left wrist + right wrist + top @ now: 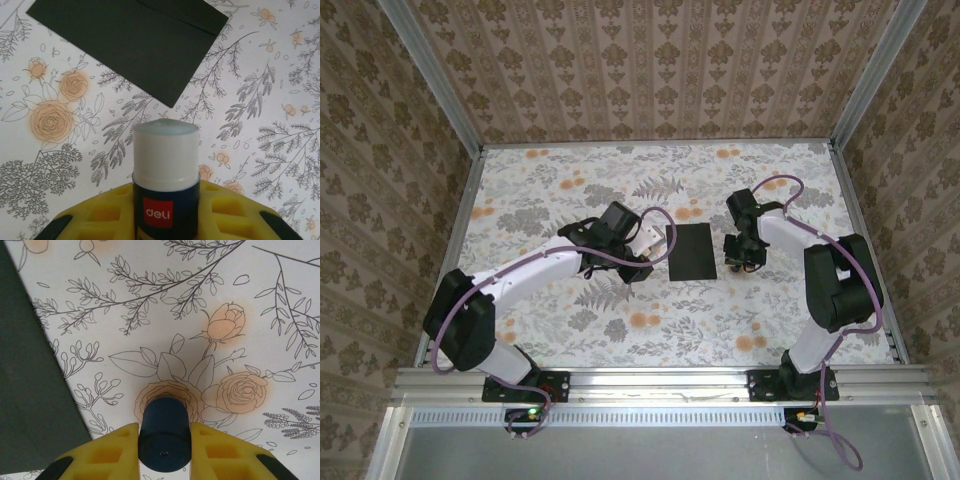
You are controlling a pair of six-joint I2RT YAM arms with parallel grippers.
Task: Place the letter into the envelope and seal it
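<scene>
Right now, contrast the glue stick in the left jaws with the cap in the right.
The glue stick is white-topped with a red label; the cap is plain dark blue. The glue stick's tip is bare; the cap's end is closed. Both are round, clamped between yellow jaws.

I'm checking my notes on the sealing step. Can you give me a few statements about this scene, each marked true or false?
1. The left jaws hold a glue stick. True.
2. The glue stick is capped. False: its top is bare.
3. The right jaws hold a pen. False: they hold a dark blue cap.
4. The envelope lies flat on the table between the two arms. True.
</scene>
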